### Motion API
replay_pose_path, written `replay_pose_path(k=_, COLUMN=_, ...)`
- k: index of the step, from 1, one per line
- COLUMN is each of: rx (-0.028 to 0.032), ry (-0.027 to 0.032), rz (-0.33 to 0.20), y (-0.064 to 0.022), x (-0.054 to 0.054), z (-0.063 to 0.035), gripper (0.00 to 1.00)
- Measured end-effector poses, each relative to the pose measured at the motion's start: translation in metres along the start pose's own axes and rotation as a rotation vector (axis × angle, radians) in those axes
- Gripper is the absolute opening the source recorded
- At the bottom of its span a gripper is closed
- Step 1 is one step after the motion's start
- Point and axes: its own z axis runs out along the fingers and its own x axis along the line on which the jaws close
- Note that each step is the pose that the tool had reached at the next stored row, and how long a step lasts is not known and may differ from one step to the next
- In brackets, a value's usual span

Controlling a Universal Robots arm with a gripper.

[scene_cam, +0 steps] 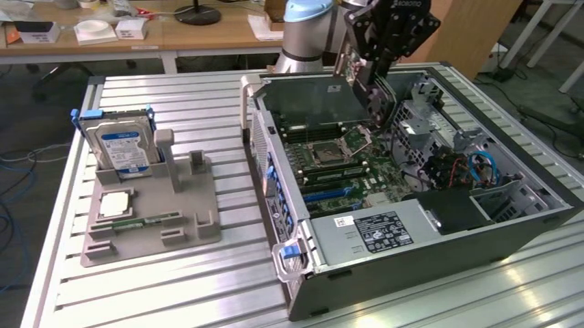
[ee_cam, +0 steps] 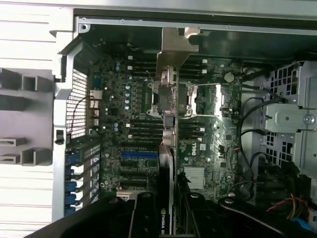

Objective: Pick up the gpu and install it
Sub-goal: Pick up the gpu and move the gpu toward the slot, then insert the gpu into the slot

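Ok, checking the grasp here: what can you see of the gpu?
The gpu is a thin black card, seen edge-on in the wrist view, with NVIDIA lettering near the gripper and a silver metal bracket at its far end. The gripper is shut on it, holding it above the motherboard inside the open case, not yet seated in a slot.

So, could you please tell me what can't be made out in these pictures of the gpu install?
- Wrist view: the slot beneath the gpu, covered by the card's own edge.
- Wrist view: the pincer holding the card, cut off by the picture's edge.
- Exterior view: the print on the hard drive label, too small to read.
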Motion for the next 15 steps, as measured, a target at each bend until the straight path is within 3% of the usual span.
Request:
replay_pose_path(k=4, rx=0.0, ry=0.0, rz=0.0, y=-0.0002, x=-0.008, z=-0.0001, gripper=0.26)
replay_pose_path(k=15, rx=0.0, ry=0.0, rz=0.0, y=-0.0002, x=-0.0088, z=-0.0001, gripper=0.26)
